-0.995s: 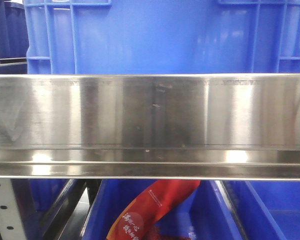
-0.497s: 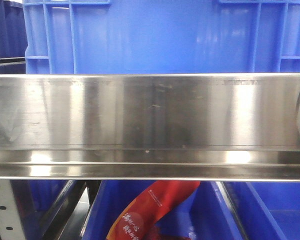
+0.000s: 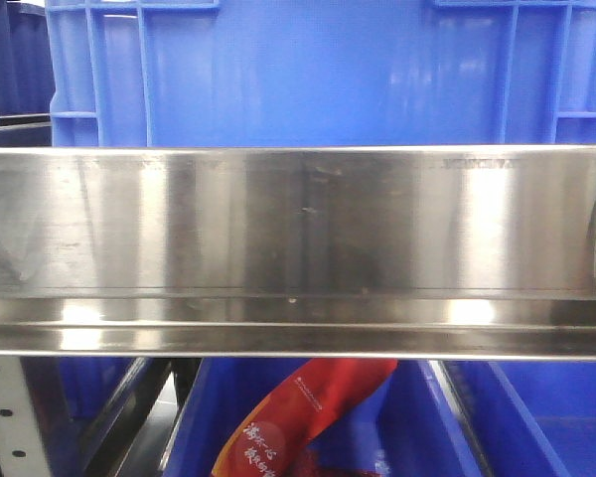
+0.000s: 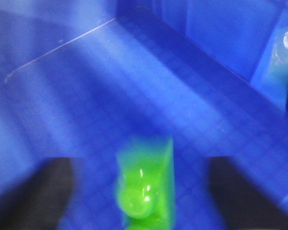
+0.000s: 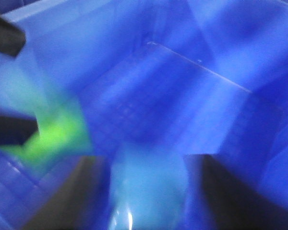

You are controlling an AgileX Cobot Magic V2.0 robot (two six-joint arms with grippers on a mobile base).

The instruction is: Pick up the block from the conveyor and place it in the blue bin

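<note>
My left gripper point(image 4: 144, 191) sat w/ both dark fingers point(image 4: 36, 191) spread wide to either side of a green block point(image 4: 146, 187). There was blue floor showing btwn each finger and the block, so the fingers weren't pressing it. Whether the block rested on the floor or hung in the air, I couldn't tell: view too blurry. Under and around it was the ribbed floor of the blue bin point(image 4: 182, 96), w/ a corner wall rising behind.

My right gripper point(image 5: 146, 191) was over the same bin point(image 5: 192, 96). A pale cyan block point(image 5: 146, 187) sat btwn its two dark fingers point(image 5: 72, 196) and filled nearly the whole gap, so it looked held, but blur kept me from being sure of contact. Off to that cam's left I saw the green block point(image 5: 57, 136) as a smear, next to the left arm's dark fingers point(image 5: 9, 129).

Front cam gave only a steel shelf edge point(image 3: 298, 229), a blue crate point(image 3: 318, 70) above it, and a red printed bag point(image 3: 308, 412) in a bin below. No arms there, no conveyor in any view.

Step, as I judged it: placing stage, both blocks already inside the bin. Green one released or nearly so. Next for left: lift straight up w/o clipping the block, clear the wall. Next for right: let go of the cyan block over bare floor, away from the green one, then retract.
</note>
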